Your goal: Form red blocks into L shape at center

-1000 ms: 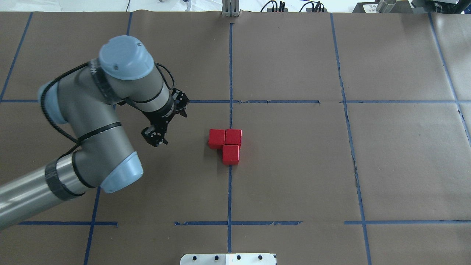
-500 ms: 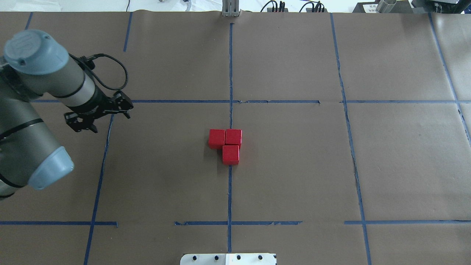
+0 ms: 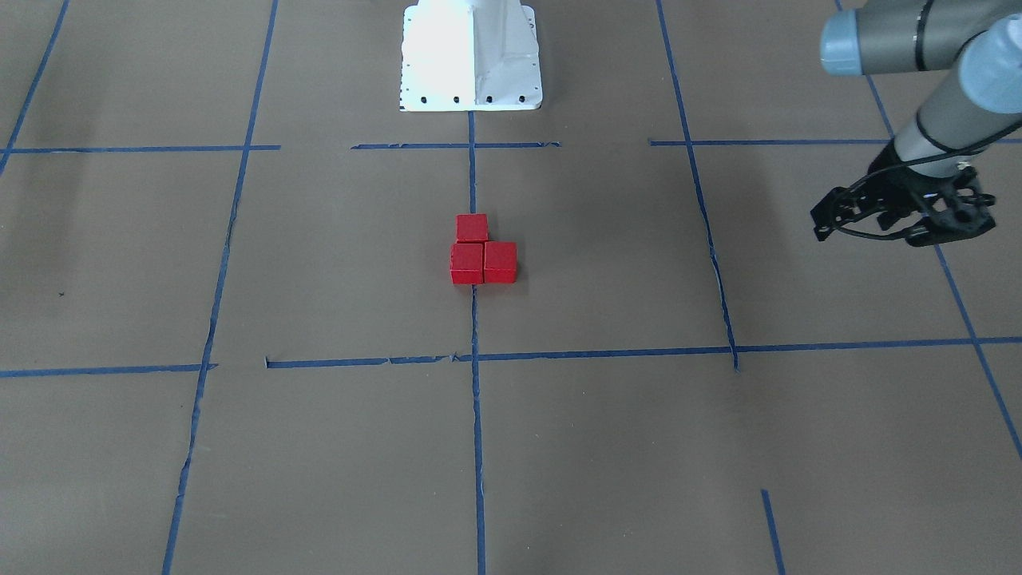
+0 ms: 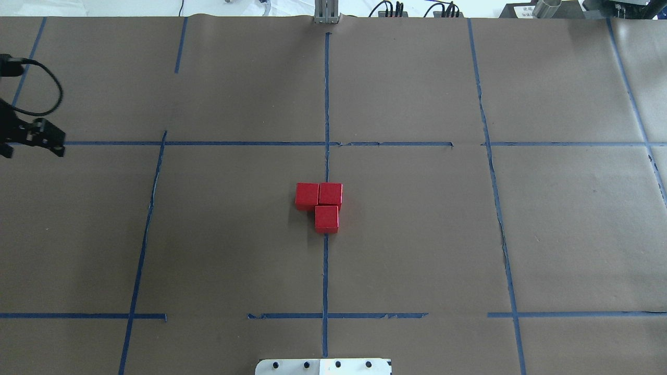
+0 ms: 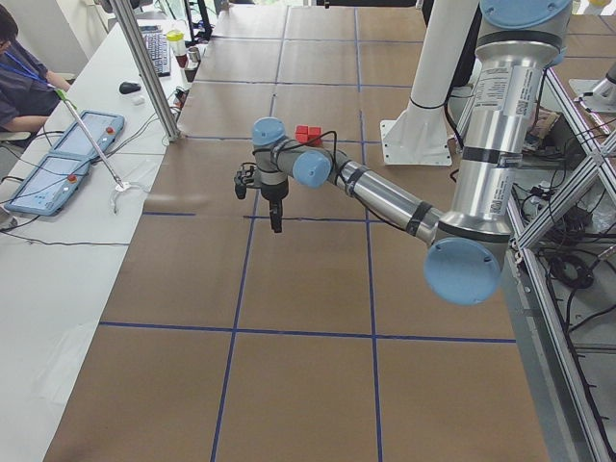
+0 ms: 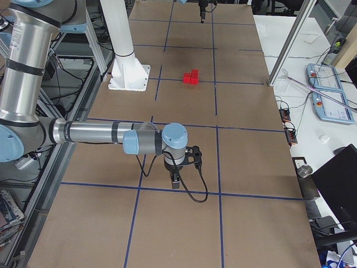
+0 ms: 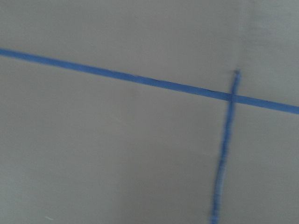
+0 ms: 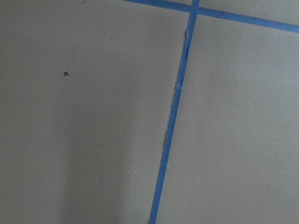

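The red blocks [image 4: 327,200] sit touching in an L on the center [image 4: 406,234], well off to the left gripper's [image 5: 275,219] right (its jaws are wide open). The right gripper [image 6: 175,180] hangs equally remote, its jaws likewise wide open.

3 red blocks [image 4: 329,195], all alike, in 1 bunch: 2 side by side + 1 more.

2 robot arms: 1 left arm [image 5: 385,197], 1 right arm [image 6: 95,134].

2 grippers, 1 per arm: left gripper [image 5: 275,223], right gripper [image 6: 175,182].

1 white base [image 3: 471,56] w/ 4 small holes in a row.

1 center patch [image 4: 406,229], cut in 2 halves by 1 blue line [image 4: 325,271].

1 person [image 5: 19,77] at 1 desk [image 5: 58,289], w/ 2 blue pads [image 5: 82,135] on it.
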